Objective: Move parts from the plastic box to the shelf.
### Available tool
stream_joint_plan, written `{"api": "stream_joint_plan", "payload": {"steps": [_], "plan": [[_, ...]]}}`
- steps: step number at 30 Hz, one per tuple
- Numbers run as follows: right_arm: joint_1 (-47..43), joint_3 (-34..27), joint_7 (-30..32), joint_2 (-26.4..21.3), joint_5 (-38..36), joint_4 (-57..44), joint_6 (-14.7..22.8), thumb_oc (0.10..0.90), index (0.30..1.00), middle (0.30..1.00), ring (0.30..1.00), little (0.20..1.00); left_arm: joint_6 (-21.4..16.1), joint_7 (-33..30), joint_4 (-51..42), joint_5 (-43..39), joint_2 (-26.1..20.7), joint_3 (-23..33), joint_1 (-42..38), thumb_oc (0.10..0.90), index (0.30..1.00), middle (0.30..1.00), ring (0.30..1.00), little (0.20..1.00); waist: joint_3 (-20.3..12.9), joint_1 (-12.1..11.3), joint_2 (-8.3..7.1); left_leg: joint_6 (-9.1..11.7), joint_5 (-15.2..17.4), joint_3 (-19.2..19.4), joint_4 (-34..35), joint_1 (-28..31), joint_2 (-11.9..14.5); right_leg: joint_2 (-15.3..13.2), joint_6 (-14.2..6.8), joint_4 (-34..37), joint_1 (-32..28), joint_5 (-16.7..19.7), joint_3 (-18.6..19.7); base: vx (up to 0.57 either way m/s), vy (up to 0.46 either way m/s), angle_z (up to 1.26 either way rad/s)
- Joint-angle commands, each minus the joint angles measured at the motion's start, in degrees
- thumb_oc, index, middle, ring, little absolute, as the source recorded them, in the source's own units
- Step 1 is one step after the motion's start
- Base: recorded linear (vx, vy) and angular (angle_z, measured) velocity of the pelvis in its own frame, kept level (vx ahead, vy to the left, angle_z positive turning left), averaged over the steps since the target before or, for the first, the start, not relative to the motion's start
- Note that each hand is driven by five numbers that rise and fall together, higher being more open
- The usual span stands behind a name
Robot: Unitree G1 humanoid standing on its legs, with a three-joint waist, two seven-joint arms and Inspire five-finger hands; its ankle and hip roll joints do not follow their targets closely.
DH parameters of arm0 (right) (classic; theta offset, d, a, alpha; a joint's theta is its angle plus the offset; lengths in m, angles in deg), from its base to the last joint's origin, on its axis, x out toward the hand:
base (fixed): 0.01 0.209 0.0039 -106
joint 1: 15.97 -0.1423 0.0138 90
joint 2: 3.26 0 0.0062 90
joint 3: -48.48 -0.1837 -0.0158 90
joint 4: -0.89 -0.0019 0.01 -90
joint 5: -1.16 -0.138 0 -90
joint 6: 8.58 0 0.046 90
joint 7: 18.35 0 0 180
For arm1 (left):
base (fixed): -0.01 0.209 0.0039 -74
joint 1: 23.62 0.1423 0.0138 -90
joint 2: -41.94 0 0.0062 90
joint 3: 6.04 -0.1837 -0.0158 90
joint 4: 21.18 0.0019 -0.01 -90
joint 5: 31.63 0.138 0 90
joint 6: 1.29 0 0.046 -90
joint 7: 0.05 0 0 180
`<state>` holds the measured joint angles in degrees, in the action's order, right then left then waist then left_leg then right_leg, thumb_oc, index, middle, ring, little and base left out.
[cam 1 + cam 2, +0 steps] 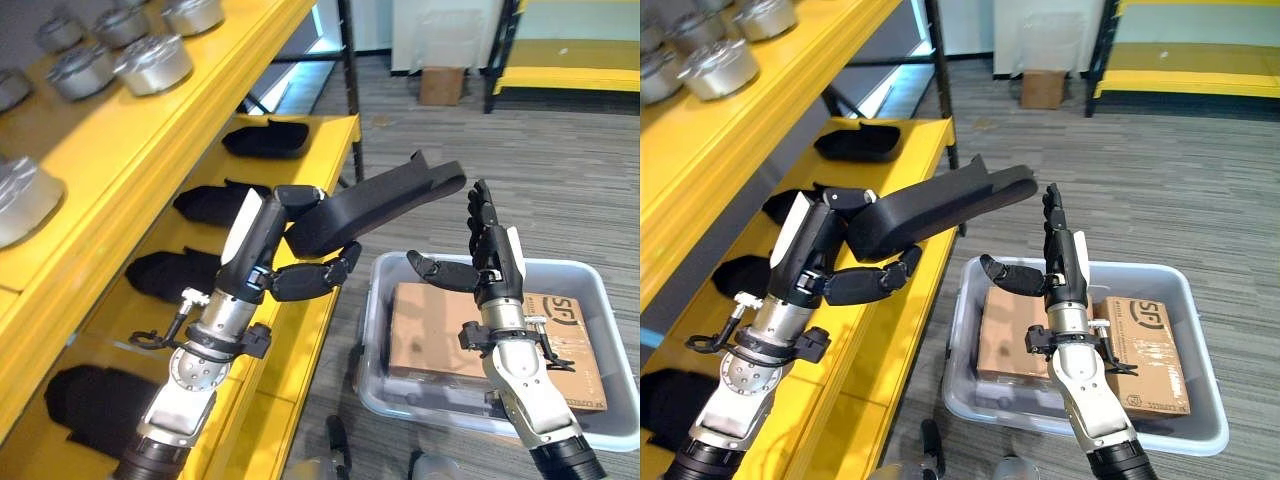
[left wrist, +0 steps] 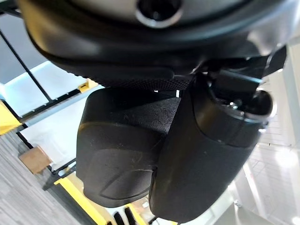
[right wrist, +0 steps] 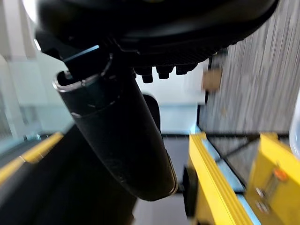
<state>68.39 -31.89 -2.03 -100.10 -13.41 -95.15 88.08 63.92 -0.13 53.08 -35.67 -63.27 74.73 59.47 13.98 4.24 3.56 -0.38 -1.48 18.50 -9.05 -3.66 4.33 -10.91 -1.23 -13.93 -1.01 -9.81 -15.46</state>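
While my left hand grips one black part, fingers curled round it, holding it beside the yellow shelf, my right hand hangs flat-fingered and unloaded over the plastic box.

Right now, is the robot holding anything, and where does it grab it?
The left hand grips a long black part by its thicker near end. The right hand is open and holds nothing.
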Motion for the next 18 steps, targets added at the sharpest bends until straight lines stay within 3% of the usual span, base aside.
{"api": "stream_joint_plan", "payload": {"steps": [1,2,3,5,7,10,15,16,17,18], "plan": [[-4.14,-0.05,-1.23,-1.11,-1.91,-1.27,6.18,0.9,1.0,1.0,1.0,1.0,-5.08,-2.11,-3.1,-2.5,2.57,2.52,-7.87,0.4,0.3,0.3,0.3,0.3,-6.96,1.93,-0.02,5.25,3.78,-1.91,-5.4,9.67,4.29,3.76,0.31,7.52,-0.5,3.71,-0.29,-0.28,0.265,0.3],[-3.79,0.09,-1.0,-0.49,-4.44,-0.04,6.66,0.9,1.0,1.0,1.0,1.0,-5.29,-1.53,-3.39,-0.74,2.99,1.1,-9.04,0.4,0.3,0.3,0.3,0.3,-7.21,2.1,-0.22,4.49,3.12,-1.0,-3.86,9.45,4.13,3.45,0.08,8.23,-0.03,5.46,-1.37,-0.14,0.178,0.37],[-3.73,0.05,-0.98,-0.37,-4.57,0.12,6.7,0.9,1.0,1.0,1.0,1.0,-5.14,-1.45,-3.47,-0.71,3.04,0.89,-9.19,0.4,0.3,0.3,0.3,0.3,-7.41,2.1,-0.08,4.9,4.06,-1.82,-3.46,9.86,4.05,3.57,-0.46,8.14,-0.33,4.62,-0.64,-0.18,0.268,0.55],[-3.29,-0.31,-0.12,1.2,-5.73,1.57,6.69,0.9,1.0,1.0,1.0,1.0,-4.26,-0.71,-3.94,1.09,3.83,-1.94,-11.42,0.4,0.3,0.3,0.3,0.3,-7.5,3.08,-0.49,3.39,7.29,1.1,3.04,11.76,3.43,1.9,-2.75,7.86,-0.18,5.73,-1.52,-0.18,0.365,0.62],[-3.33,-0.36,0.91,1.91,-5.76,2.4,6.54,0.9,1.0,1.0,1.0,1.0,-3.94,-1.3,-4.35,3.99,3.9,-3.95,-13.18,0.4,0.3,0.3,0.3,0.3,-7.88,3.04,-0.91,2.82,8.03,1.43,6.47,12.57,2.73,1.17,-4.04,9.4,-0.85,7.18,-2.16,-0.21,0.331,0.71],[-3.91,0.24,1.77,3.28,-5.53,3.86,5.93,0.9,1.0,1.0,1.0,1.0,-2.37,-0.68,-5.59,4.71,4.28,-6.05,-14.51,0.4,0.3,0.3,0.3,0.3,-8.19,2.4,-1.38,1.87,8.19,0.51,10.13,13.34,0.99,0.46,-6.25,12.67,-1.71,10.04,-2.11,-0.18,0.257,0.32],[-4.79,0.83,4.68,4.55,-2.25,2.43,5.27,0.9,1.0,1.0,1.0,1.0,-2.19,-1.09,-7.49,6.54,3.81,-6.9,-13.8,0.4,0.3,0.3,0.3,0.3,-7.66,0.89,-2.37,0.69,7.18,0.89,13.38,13.32,-1.48,-2.44,-9.01,17.04,0.45,17.75,-4.0,-0.18,0.236,0.09],[-4.83,0.54,5.69,4.73,-1.46,1.72,4.41,0.9,1.0,1.0,1.0,1.0,-2.22,-0.8,-8.07,6.7,3.59,-6.65,-13.31,0.4,0.3,0.3,0.3,0.3,-7.63,0.56,-2.23,0.42,8.36,0.08,13.89,13.7,-1.86,-2.77,-10.1,17.2,0.92,18.11,-3.36,-0.15,0.193,0.03],[-4.81,0.45,6.26,4.71,-0.97,1.39,4.11,0.9,1.0,1.0,1.0,1.0,-2.17,-0.89,-8.26,6.95,3.53,-6.68,-13.26,0.4,0.3,0.3,0.3,0.3,-7.31,0.63,-2.48,0.15,7.57,0.87,13.94,13.22,-2.13,-3.04,-9.57,16.87,1.69,18.93,-3.83,-0.19,0.233,0.04],[-4.35,-0.17,8.55,4.58,-1.75,0.42,2.77,0.9,1.0,1.0,1.0,1.0,-1.38,-0.55,-8.51,6.21,3.43,-7.45,-13.72,0.4,0.3,0.3,0.3,0.3,-6.92,1.39,-2.59,-0.68,7.69,-0.98,14.0,12.7,-2.77,-2.55,-9.35,14.58,3.74,19.02,0.58,-0.19,0.131,0.04]]}}
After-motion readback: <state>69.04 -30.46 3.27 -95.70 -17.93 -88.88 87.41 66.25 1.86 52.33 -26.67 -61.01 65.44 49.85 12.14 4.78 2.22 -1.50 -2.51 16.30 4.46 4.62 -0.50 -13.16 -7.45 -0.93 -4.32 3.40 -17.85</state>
